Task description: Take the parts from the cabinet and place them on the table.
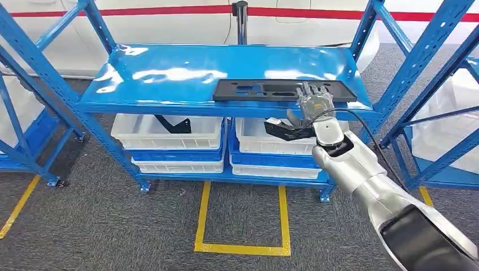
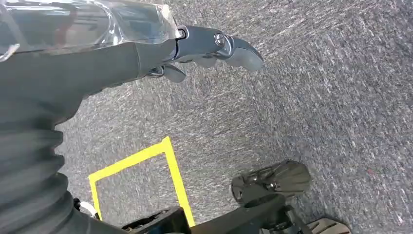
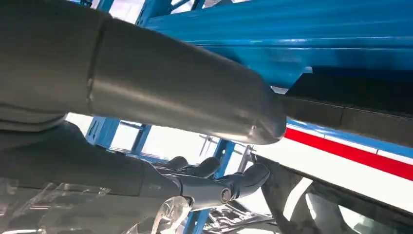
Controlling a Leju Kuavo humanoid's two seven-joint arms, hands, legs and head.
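Barely started imo: right hand (image 1: 314, 104) fingers spread over the black panel (image 1: 284, 90), gripping nothing I can see; nothing's moved off the shelf (image 1: 169, 73).

A blue shelf (image 1: 169, 73) carries a flat black panel (image 1: 265, 90) at its near right edge. Below it, two white bins (image 1: 169, 135) sit side by side, each holding a black part (image 1: 172, 124).
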